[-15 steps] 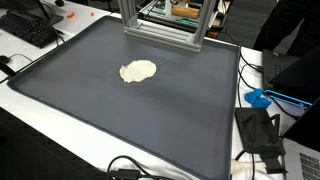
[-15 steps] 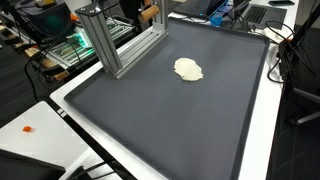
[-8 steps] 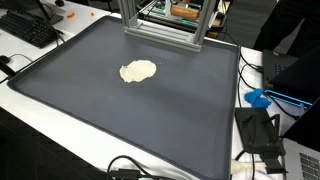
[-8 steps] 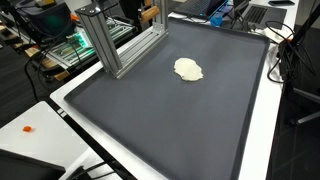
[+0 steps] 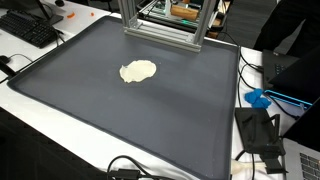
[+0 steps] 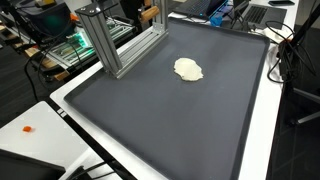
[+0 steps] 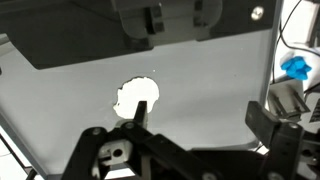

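1. Nothing has shifted in either exterior view since a second ago: the cream-coloured lump (image 5: 138,71) lies on the same spot of the mat (image 5: 150,125).
2. In the wrist view the gripper (image 7: 200,112) has its two dark fingers (image 7: 262,118) standing wide apart with nothing between them. One fingertip overlaps the edge of the lump (image 7: 130,95) in that picture, though it does not touch it. The gripper does not show in either exterior view.
3. One lump, flat and irregular, lies alone on the mat (image 6: 170,120), nearer the metal frame (image 6: 110,45) than the mat's near edge in both exterior views (image 6: 188,69).
4. Counted around it: one dark grey mat with a raised rim, one frame (image 5: 160,25) of silver bars at the mat's far edge, one black keyboard (image 5: 25,28), one small blue thing (image 5: 258,98) beside the mat, also seen in the wrist view (image 7: 295,66), and one small orange bit (image 6: 28,129).
5. The mat covers most of a white table (image 6: 30,115). Black cables (image 5: 130,168) trail along its edges, and electronics crowd the benches behind, as in a lab.
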